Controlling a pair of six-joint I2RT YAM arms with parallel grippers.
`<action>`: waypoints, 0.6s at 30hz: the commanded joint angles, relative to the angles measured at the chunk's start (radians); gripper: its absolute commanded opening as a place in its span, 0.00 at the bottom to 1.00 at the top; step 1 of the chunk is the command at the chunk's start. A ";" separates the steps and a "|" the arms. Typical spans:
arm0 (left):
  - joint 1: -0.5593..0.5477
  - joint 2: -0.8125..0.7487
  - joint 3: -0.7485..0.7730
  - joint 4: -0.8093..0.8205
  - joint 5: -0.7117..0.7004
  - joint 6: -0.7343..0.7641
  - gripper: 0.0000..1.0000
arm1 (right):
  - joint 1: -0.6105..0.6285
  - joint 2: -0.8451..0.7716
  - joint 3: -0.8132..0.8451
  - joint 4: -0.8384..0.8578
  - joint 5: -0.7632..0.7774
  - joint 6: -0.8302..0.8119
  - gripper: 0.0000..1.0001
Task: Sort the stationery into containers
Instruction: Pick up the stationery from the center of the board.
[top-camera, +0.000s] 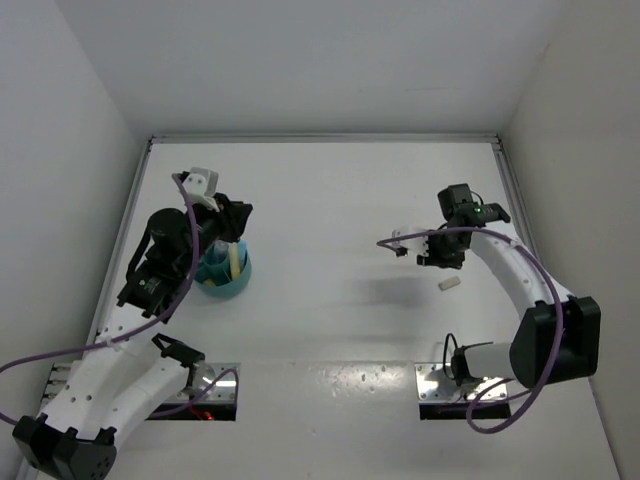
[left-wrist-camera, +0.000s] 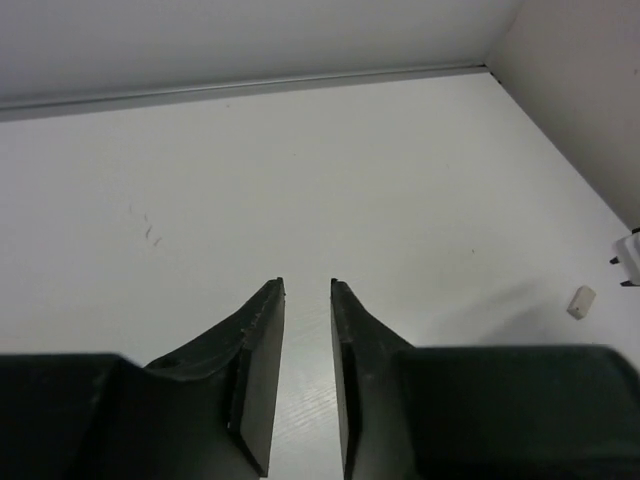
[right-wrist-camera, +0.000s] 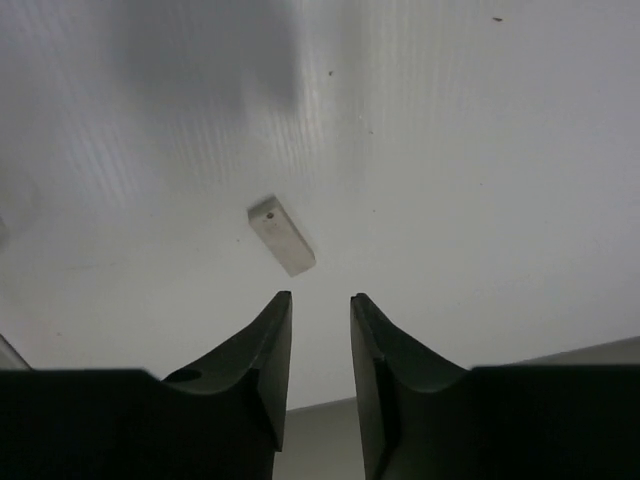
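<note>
Presently: both grippers empty, holder by the left arm

Left gripper (left-wrist-camera: 307, 285): jaws parted by a narrow gap, nothing between them, held above the bare table (left-wrist-camera: 300, 180). Right gripper (right-wrist-camera: 320, 296): jaws likewise slightly apart, holding nothing, poised over a small white block (right-wrist-camera: 281, 235) that lies flat just ahead of its fingertips. Teal holder (top-camera: 222, 285) stands at the table's left side, partly under the left arm, with a yellow pen (top-camera: 236, 262) and a blue pen (top-camera: 214, 262) inside; which compartments cannot be told. Block and holder lie well apart.
</note>
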 joint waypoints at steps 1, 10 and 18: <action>0.007 -0.015 0.033 0.034 0.017 0.008 0.32 | -0.025 0.033 -0.035 0.035 0.019 -0.240 0.31; 0.007 -0.006 0.033 0.034 0.017 0.008 0.50 | -0.034 0.111 -0.146 0.070 0.096 -0.388 0.41; 0.007 -0.006 0.033 0.034 0.017 0.017 0.50 | -0.054 0.184 -0.168 0.161 0.176 -0.463 0.41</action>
